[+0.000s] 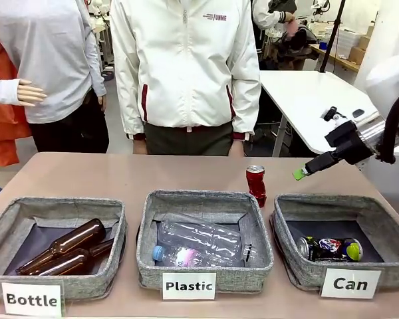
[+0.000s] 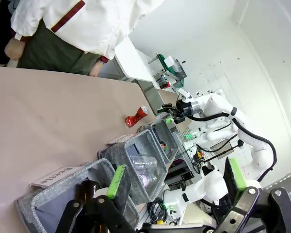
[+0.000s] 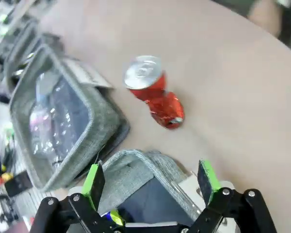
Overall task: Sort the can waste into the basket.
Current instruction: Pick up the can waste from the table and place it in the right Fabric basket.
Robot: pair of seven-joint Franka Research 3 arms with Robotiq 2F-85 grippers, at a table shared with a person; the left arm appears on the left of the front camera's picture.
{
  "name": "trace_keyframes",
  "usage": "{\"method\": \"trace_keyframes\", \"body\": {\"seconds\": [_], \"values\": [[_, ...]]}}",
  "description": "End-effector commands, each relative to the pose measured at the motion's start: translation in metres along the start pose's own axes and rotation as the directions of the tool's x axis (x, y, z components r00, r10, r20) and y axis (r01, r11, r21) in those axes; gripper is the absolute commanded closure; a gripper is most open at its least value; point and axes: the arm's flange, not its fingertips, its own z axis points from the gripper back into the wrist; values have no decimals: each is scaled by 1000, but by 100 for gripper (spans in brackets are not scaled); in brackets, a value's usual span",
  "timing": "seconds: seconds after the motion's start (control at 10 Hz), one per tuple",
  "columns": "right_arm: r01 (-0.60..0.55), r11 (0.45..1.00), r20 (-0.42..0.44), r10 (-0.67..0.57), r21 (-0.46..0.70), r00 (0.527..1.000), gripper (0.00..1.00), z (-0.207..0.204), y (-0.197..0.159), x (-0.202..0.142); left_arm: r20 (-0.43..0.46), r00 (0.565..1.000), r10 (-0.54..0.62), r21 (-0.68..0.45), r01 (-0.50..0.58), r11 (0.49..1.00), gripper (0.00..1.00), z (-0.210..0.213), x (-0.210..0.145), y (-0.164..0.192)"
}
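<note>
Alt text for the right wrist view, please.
A dented red can stands on the tan table beyond the open right gripper, which hangs over a grey basket's corner. A second basket holding clear plastic bottles sits at picture left.

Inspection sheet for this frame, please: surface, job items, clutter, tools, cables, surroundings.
Surface: brown table, no spills seen.
Job's things: red can upright on the table, outside the Can basket; dark can lying inside it.
Clutter: Plastic basket with clear bottles; Bottle basket with brown bottles.
Tools: left tool open, empty; right tool open, empty, raised near the Can basket.
Cables: black cable on the right arm.
Surroundings: person in white jacket at far side.
</note>
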Motion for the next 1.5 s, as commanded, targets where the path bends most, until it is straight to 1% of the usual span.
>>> {"method": "trace_keyframes", "body": {"seconds": [0.0, 0.1, 0.2, 0.3, 0.4, 0.5, 0.6, 0.7, 0.8, 0.9, 1.1, 1.2, 1.3, 1.4], "values": [[-263, 946, 56, 257, 192, 965, 0, -8, -29, 12, -2, 1000, 6, 10, -6, 1000, 0, 0, -2, -4], [-452, 863, 107, 440, 224, 892, 0, -13, -38, 17, -2, 1000, 6, 10, -6, 1000, 0, 0, -2, -4], [-492, 836, 110, 480, 243, 870, 0, -18, -42, 17, -2, 1000, 6, 10, -6, 1000, 0, 0, -2, -4], [-541, 777, 162, 517, 324, 840, 0, -24, -50, 16, -2, 1000, 6, 10, -6, 1000, 0, 0, -2, -4], [-584, 746, 197, 551, 320, 811, 0, -30, -58, 17, -2, 1000, 6, 10, -6, 1000, 0, 0, -2, -4], [-685, 692, 246, 640, 227, 728, 0, -39, -63, 17, -2, 1000, 6, 10, -6, 1000, 0, 0, -2, -4], [-723, 657, 246, 681, 214, 690, 0, -47, -67, 17, -2, 1000, 6, 10, -6, 1000, 0, 0, -2, -4], [-714, 657, 261, 664, 243, 701, 0, -54, -73, 18, -2, 1000, 6, 10, -6, 1000, 0, 0, -2, -4], [-693, 692, 262, 643, 204, 720, 0, -58, -78, 21, -2, 1000, 6, 10, -6, 1000, 0, 0, -2, -4], [-672, 719, 280, 617, 179, 735, 0, -62, -80, 25, -2, 1000, 6, 10, -6, 1000, 0, 0, -2, -4], [-612, 777, 295, 555, 150, 778, 0, -71, -88, 35, -2, 1000, 6, 10, -6, 1000, 0, 0, -2, -4], [-603, 785, 278, 554, 139, 785, 0, -76, -91, 38, -2, 1000, 6, 10, -6, 1000, 0, 0, -2, -4], [-580, 802, 249, 538, 143, 805, 0, -83, -96, 41, -2, 1000, 6, 10, -6, 1000, 0, 0, -2, -4], [-580, 796, 263, 531, 171, 806, 0, -90, -101, 43, -2, 1000, 6, 10, -6, 1000, 0, 0, -2, -4]]}}
